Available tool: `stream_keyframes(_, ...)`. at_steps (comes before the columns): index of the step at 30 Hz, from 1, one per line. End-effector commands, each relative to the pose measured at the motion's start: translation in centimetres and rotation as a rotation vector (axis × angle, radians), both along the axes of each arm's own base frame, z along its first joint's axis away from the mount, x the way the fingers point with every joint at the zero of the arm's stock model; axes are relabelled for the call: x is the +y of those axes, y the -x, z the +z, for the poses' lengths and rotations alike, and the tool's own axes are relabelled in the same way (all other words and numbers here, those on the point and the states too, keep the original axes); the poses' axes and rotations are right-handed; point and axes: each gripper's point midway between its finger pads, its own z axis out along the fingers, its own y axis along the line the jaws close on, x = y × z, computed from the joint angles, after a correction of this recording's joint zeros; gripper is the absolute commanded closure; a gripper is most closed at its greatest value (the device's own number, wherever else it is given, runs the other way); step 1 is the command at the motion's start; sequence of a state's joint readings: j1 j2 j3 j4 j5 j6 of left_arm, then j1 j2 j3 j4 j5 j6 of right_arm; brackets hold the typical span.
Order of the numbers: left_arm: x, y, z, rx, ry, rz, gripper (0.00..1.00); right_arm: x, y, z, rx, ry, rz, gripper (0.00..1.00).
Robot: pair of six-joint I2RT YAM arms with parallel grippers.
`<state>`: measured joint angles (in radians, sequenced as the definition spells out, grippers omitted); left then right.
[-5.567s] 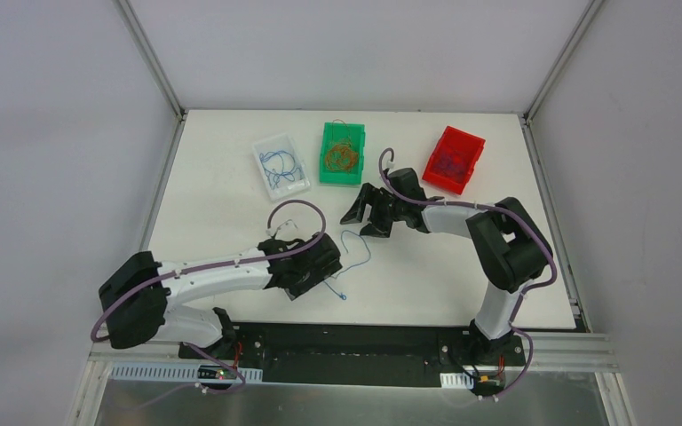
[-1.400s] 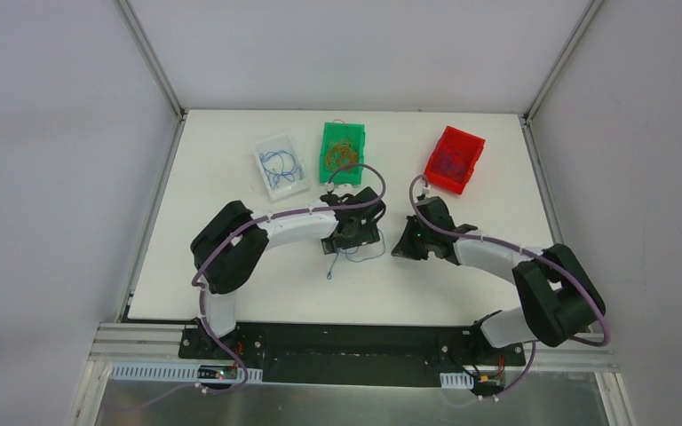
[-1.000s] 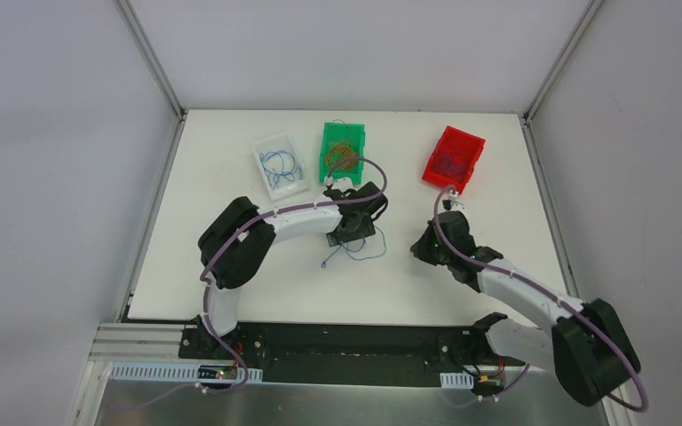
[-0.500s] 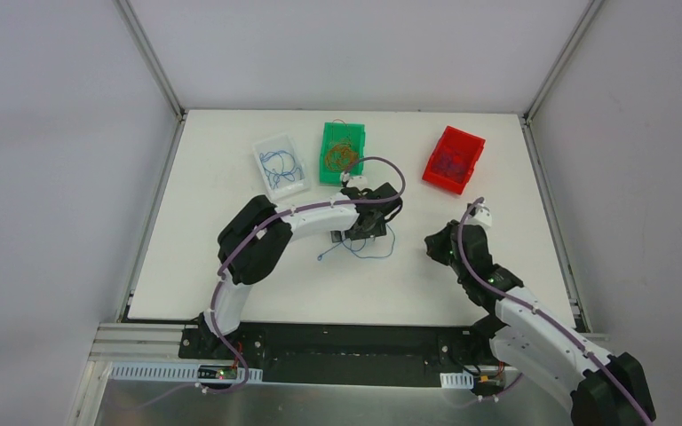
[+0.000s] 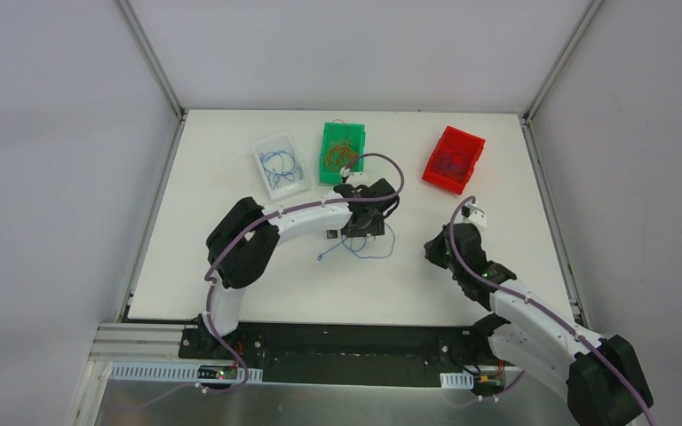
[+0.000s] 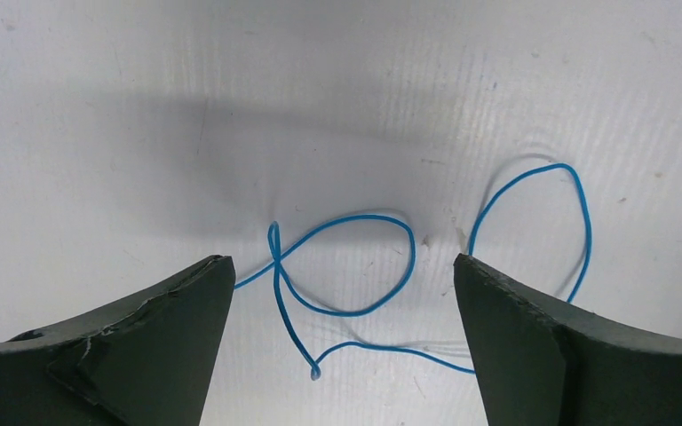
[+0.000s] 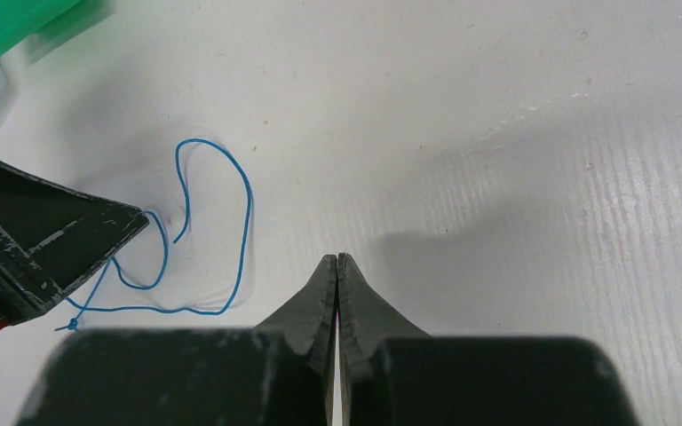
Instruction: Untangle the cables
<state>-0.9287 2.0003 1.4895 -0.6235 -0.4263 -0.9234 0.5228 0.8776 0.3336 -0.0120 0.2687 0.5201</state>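
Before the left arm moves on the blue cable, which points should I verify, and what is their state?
1. Left end effector open: ok.
2. Blue cable lying loose on the table between its jaws: ok.
3. Cable free of crossings: not ok, one loop crosses itself.
4. Right end effector shut, empty, away from the cable: ok.
5. Finger height above the table: cannot tell.

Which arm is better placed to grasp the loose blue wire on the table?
Left. The left end effector hangs open directly over the blue wire; the right end effector is shut, off to one side.
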Motion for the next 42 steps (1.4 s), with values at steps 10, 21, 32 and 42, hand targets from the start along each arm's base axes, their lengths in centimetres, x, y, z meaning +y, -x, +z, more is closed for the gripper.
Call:
stream_keyframes(10,-3.2,1.3,-0.4,0.115,0.066,-0.177,0.01,0.2,-1.1,2.2,-0.063,-0.044,-0.018,0.99)
stream_keyframes(21,-3.4,0.8,-3.2,0.144,-0.039,-0.207,0.02,0.2,-1.1,2.3,-0.072,-0.055,-0.019,1.0)
stream_keyframes(32,-2.4,1.4,-5.6,0.204,-0.119,-0.208,0.73,0.1,-1.1,2.4,-0.079,-0.063,-0.022,1.0)
stream_keyframes(42,-2.5,1.2,-2.7,0.171,-0.087,-0.251,1.0,-0.1,-1.1,2.6,-0.087,-0.068,-0.026,1.0)
